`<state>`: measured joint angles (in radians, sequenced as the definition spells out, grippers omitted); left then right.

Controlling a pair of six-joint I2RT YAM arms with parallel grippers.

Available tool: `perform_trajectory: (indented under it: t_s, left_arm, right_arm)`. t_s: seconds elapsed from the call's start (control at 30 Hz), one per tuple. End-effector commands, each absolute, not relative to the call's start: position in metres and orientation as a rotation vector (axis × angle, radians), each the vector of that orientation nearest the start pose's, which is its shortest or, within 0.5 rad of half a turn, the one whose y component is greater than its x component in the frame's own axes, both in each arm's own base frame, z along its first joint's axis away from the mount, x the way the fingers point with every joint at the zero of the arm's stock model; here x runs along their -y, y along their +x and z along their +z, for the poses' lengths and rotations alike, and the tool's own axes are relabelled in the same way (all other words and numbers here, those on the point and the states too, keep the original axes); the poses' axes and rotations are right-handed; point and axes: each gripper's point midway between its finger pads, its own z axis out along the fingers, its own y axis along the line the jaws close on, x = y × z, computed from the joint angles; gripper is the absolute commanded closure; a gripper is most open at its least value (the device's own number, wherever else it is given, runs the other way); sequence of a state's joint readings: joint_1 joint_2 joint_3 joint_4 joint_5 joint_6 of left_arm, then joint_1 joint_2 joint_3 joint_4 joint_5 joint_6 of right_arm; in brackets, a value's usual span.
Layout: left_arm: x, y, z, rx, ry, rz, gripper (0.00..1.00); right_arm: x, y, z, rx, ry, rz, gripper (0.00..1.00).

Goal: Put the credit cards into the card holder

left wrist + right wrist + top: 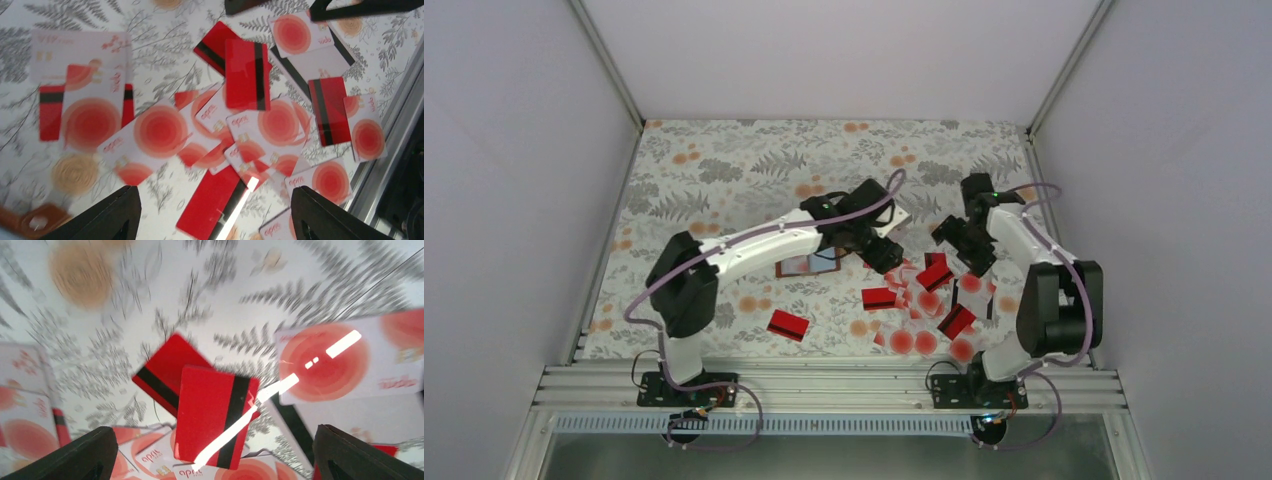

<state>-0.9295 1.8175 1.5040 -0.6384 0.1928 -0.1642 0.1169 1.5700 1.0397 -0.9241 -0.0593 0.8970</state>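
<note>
The left gripper has its jaws wide apart and empty above the pile of credit cards, centre of the left wrist frame. The right gripper is also spread and empty, over 2 stacked red cards. Both hang close over the same pile, so they could collide. The cards overlap and lie flat, so the jaws may slip or lift 2 together. The card holder lies left of the pile, partly under the left arm.
</note>
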Motion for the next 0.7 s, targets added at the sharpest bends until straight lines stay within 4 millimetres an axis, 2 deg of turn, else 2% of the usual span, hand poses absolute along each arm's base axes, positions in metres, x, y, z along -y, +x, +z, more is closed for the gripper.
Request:
perform_trajectory:
  t_s: [0.0,0.2,0.4,0.53,0.67]
  left_arm:
    - [0.430,0.260,0.146,-2.422,1.114,-0.610,0.24]
    - [0.481,0.259,0.110,-2.444,1.212,-0.580,0.23]
    - [0.527,0.264,0.074,-2.461,1.284,-0.476,0.23]
    - [0.544,0.268,0.058,-2.470,1.288,-0.446,0.23]
    - [0.542,0.262,0.040,-2.492,1.291,-0.402,0.22]
  right_arm:
    - [0.001,0.291,0.098,-2.732,1.177,0.019,0.01]
    - [0.035,0.287,0.136,-2.602,1.256,-0.034,0.01]
    - [0.037,0.277,0.158,-2.536,1.278,-0.003,0.01]
    - [0.042,0.270,0.166,-2.519,1.267,-0.029,0.01]
    - [0.044,0.267,0.171,-2.516,1.242,-0.033,0.01]
